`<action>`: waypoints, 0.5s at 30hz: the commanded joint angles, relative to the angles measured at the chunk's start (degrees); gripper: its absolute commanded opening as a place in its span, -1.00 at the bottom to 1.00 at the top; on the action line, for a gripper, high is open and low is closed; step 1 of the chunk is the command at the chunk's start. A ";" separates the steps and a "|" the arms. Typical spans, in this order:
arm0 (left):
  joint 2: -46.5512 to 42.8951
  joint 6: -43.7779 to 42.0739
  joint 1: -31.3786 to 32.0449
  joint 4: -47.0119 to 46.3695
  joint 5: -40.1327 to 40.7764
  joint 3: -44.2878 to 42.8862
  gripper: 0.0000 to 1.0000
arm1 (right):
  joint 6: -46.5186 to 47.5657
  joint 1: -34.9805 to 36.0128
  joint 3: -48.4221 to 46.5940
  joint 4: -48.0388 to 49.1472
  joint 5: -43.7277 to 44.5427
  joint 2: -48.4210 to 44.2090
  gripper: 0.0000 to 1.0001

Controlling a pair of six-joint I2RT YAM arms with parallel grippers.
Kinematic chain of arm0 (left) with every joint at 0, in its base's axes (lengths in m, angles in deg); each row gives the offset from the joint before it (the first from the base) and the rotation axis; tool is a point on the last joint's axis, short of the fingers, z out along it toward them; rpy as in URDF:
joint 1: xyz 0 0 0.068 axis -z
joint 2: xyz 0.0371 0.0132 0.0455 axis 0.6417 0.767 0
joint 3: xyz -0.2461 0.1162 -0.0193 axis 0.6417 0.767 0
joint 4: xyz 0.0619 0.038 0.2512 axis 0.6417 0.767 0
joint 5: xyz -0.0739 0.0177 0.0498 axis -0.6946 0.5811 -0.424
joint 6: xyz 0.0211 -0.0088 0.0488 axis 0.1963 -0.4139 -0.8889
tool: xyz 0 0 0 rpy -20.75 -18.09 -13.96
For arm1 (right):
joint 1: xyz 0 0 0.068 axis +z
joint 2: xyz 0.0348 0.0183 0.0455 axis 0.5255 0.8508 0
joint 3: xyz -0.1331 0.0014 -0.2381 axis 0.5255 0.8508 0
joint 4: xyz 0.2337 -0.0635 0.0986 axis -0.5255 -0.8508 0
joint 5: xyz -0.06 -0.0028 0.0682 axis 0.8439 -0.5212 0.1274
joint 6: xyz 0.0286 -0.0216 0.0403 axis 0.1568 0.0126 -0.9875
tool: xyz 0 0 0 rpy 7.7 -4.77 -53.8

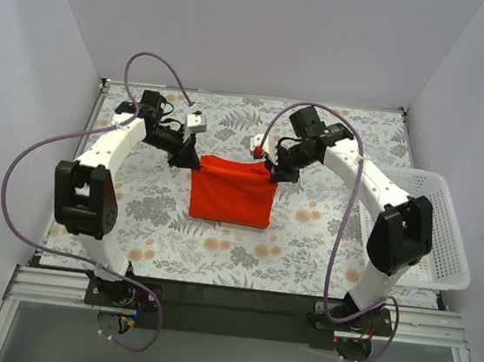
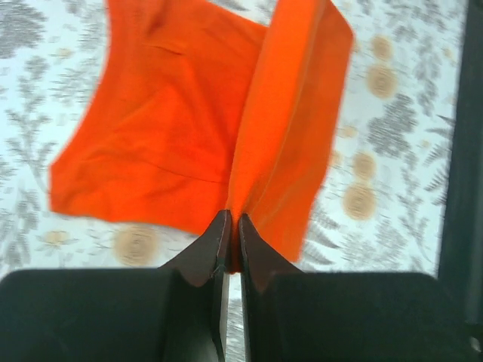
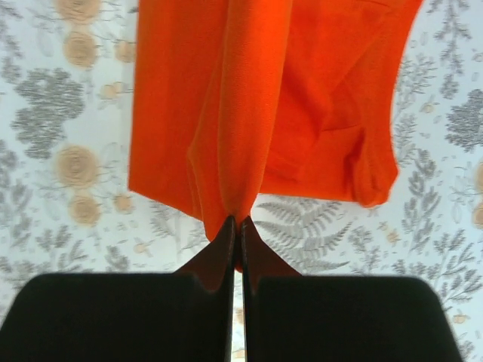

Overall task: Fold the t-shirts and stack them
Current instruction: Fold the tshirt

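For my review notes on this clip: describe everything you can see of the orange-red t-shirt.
The t-shirt is plain bright orange-red soft cloth, with no print visible. From above it reads as a rough rectangle at the middle of the floral mat. A raised edge is stretched between the left gripper and the right gripper, each with jaws shut on a pinched corner. The cloth creases and slopes from both pinches down to the mat, where its near part rests. Nothing else touches it.

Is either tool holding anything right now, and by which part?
Both hold the plain orange-red cloth t-shirt: the left tool pinches the left end of one edge, the right tool the right end, with that edge raised.
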 commanded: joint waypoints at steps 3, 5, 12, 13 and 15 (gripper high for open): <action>13.09 -0.56 -2.06 1.35 -0.79 -15.32 -1.00 | 7.06 -5.19 -12.26 -0.31 -1.23 11.63 -0.97; 18.28 0.57 -2.32 -0.05 -0.17 -18.86 -1.00 | 7.59 -6.08 -17.51 -0.31 -1.23 17.15 -0.97; 29.18 1.72 -2.59 -4.19 2.37 -26.43 -1.00 | 8.65 -7.40 -27.63 0.04 -0.70 29.04 -0.97; 30.33 3.55 -2.94 -6.37 2.64 -26.08 -1.00 | 7.95 -7.49 -28.61 0.30 -0.62 30.09 -0.97; 31.04 5.06 -3.38 -9.18 2.91 -25.64 -1.00 | 6.80 -7.49 -31.07 0.48 -0.09 32.56 -0.79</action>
